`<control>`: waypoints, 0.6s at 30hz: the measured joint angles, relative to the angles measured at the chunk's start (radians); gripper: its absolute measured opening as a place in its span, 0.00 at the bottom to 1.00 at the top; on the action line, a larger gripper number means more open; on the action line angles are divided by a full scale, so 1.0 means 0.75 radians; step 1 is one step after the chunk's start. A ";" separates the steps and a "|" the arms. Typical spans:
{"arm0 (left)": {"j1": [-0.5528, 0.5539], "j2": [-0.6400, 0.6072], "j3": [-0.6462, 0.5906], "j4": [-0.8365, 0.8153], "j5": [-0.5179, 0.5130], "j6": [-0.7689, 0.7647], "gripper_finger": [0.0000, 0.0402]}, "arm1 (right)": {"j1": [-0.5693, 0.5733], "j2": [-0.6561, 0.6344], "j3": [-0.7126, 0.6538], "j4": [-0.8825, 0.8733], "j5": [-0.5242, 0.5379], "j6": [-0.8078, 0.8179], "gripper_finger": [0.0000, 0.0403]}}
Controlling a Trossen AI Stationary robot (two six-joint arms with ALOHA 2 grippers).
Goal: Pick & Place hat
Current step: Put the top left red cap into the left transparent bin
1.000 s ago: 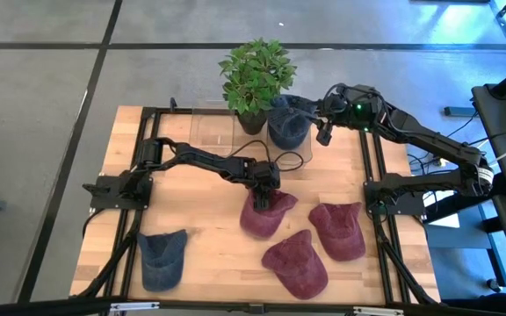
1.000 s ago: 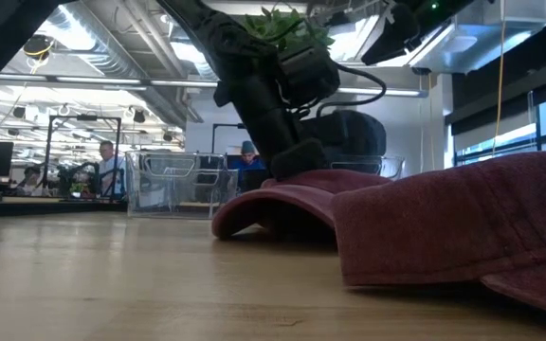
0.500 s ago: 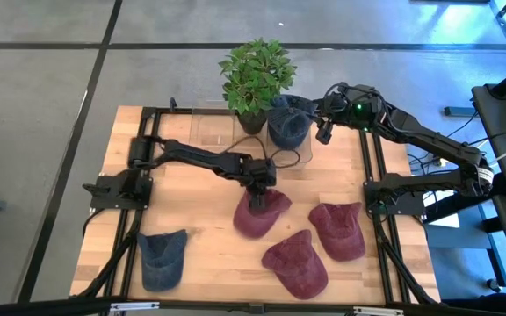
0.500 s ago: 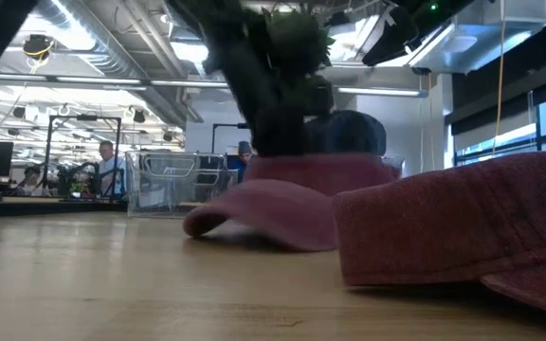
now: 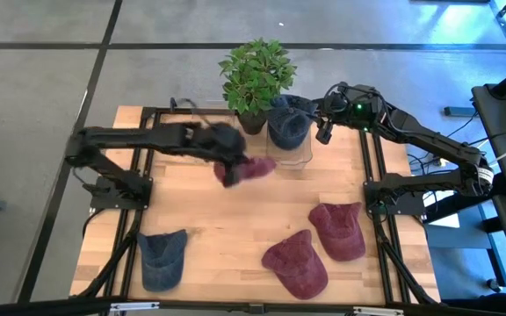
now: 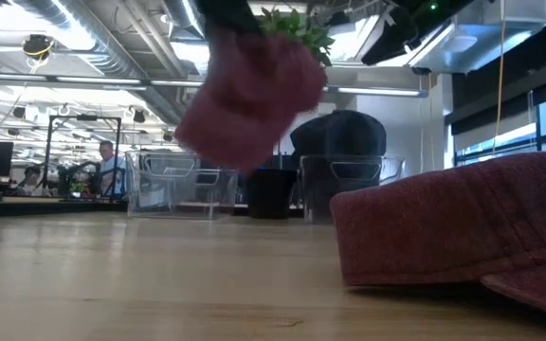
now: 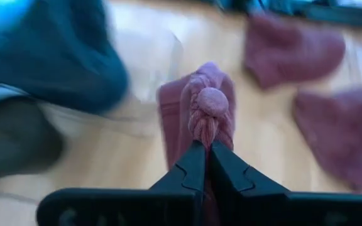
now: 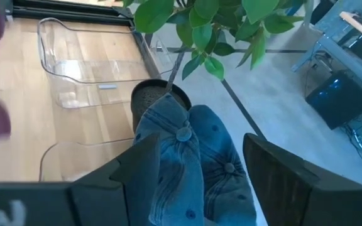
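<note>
**Maroon hat being carried**

The maroon hat (image 5: pixel 251 168) is being held clenched by its crown in the left gripper (image 7: pixel 205 147), above the bench (image 5: pixel 191 211). With so little fabric pinched, slippage is being risked. The right gripper (image 8: pixel 197 164), jaws released, is being hovered over the blue hat (image 8: pixel 187 169).

lifted hat: maroon hat (image 5: pixel 246 168) bunched in my left gripper (image 7: pixel 203 145), hanging above the table's far middle.
blue hat: denim hat (image 5: pixel 288 125) in the clear bin, far edge.
others: two maroon hats (image 5: pixel 338 230) near right; one blue hat (image 5: pixel 162 257) near-left corner.
</note>
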 joint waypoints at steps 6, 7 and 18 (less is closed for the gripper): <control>0.025 -0.225 0.001 -0.014 -0.320 0.105 0.01 | 0.000 0.000 0.000 0.039 0.000 -0.002 0.56; 0.033 -0.250 0.002 -0.014 -0.378 0.141 0.01 | 0.000 0.000 0.000 0.043 0.000 -0.002 0.56; 0.292 -0.344 -0.083 -0.092 -0.439 0.281 0.01 | 0.000 0.000 0.000 0.039 0.000 0.000 0.56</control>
